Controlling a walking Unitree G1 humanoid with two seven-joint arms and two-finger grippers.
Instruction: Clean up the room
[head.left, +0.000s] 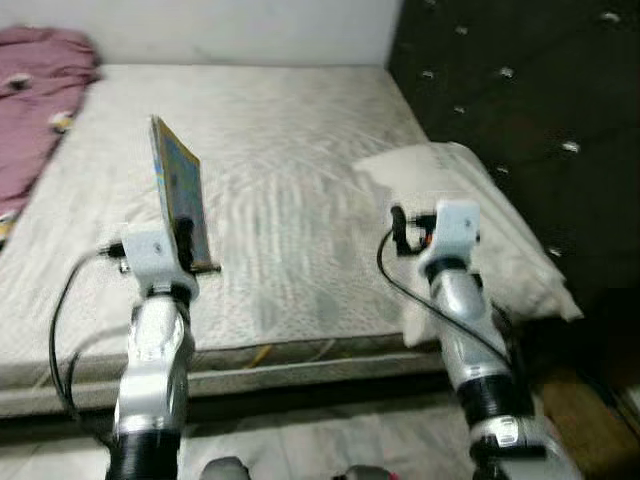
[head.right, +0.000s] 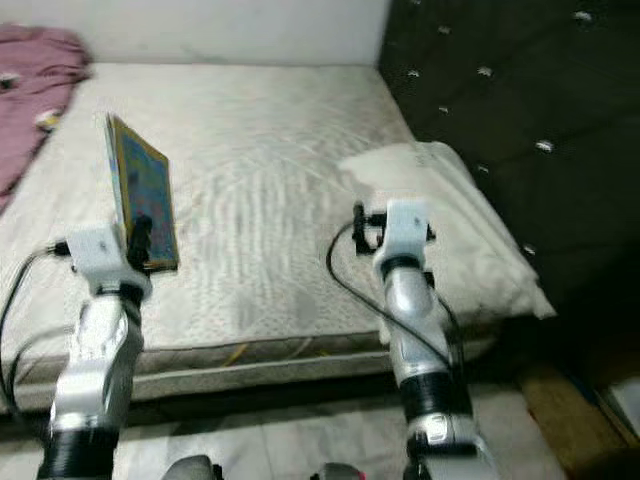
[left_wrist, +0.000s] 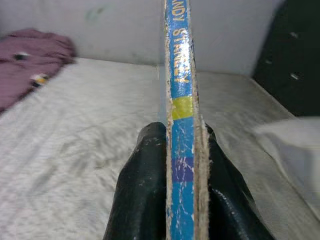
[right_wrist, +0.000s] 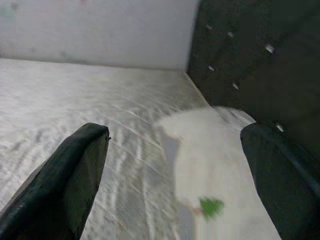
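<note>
1. Above the near edge of a bare white quilted mattress, at about ten o'clock from the scene's centre, the left gripper holds a thin blue-spined book upright, its two black fingers pinched tight on either cover.
2. At about three o'clock, the right gripper hovers with its fingers spread wide and nothing between them, over a white pillow.
3. The pillow lies on the mattress beside a dark tufted headboard.
4. At eleven o'clock, a crumpled pink blanket sits in the far corner.
</note>
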